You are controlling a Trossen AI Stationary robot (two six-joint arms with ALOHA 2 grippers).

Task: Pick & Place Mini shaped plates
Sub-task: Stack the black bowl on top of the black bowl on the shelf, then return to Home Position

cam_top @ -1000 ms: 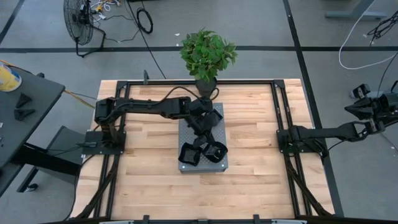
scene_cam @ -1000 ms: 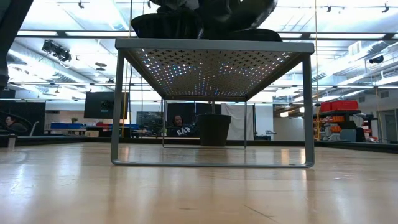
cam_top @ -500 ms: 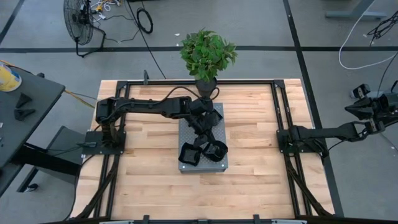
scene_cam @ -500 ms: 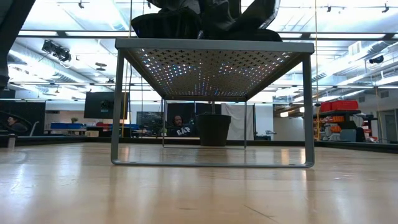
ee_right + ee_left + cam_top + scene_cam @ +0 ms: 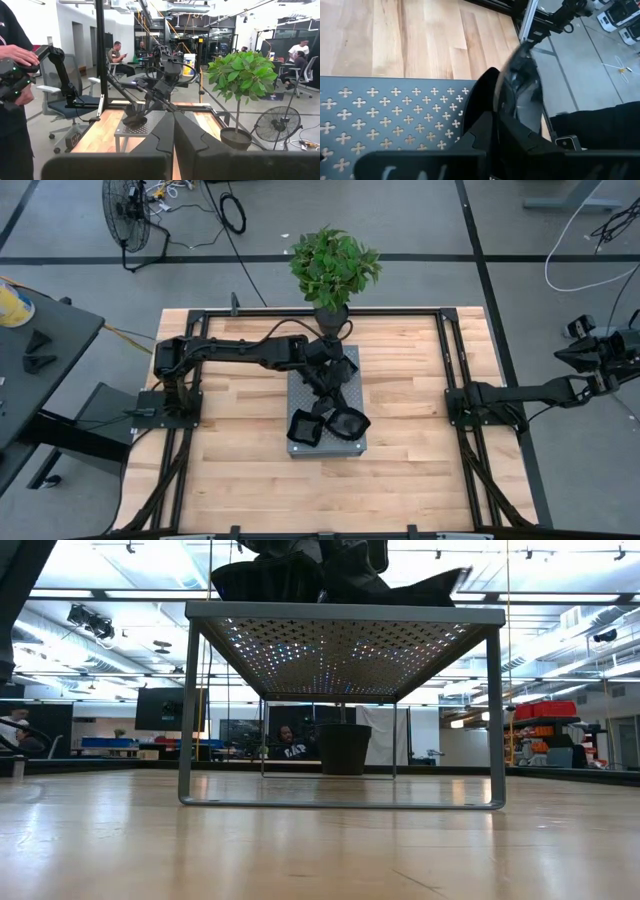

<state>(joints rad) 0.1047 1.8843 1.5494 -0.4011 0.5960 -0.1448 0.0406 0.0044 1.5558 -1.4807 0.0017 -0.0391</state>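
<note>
A grey perforated slab [image 5: 312, 444] on legs [image 5: 340, 615] stands mid-table. Glossy black mini shaped plates lie on it: a square one [image 5: 301, 427] near its front left corner and another [image 5: 345, 366] at its far right. My left gripper [image 5: 501, 117] reaches over the slab from the table's left and is just opening on a rounded plate [image 5: 349, 421] at the slab's front right corner. In the low view that plate [image 5: 432, 586] lies low on the slab, its right edge raised. My right gripper [image 5: 173, 131] stays shut and holds nothing, held back at the table's right edge. My left gripper has the rounded plate's near rim [image 5: 506, 102] between its two fingers, which slant down from the table's far left. The plate reaches away from the fingertips, tilted, with its far edge [image 5: 522, 50] up and blurred. Its lower part seems to rest on the slab [image 5: 395, 110].
A potted plant [image 5: 333, 265] stands at the table's far edge just behind the slab. Bare wooden tabletop [image 5: 240, 440] lies on all sides of the slab. People sit and stand in the room beyond the table.
The rounded plate has tipped over. A second ago it stood more steeply on the slab's right part; now it lies low and nearly flat on the slab, only its right edge raised. My left arm has stayed in place.
</note>
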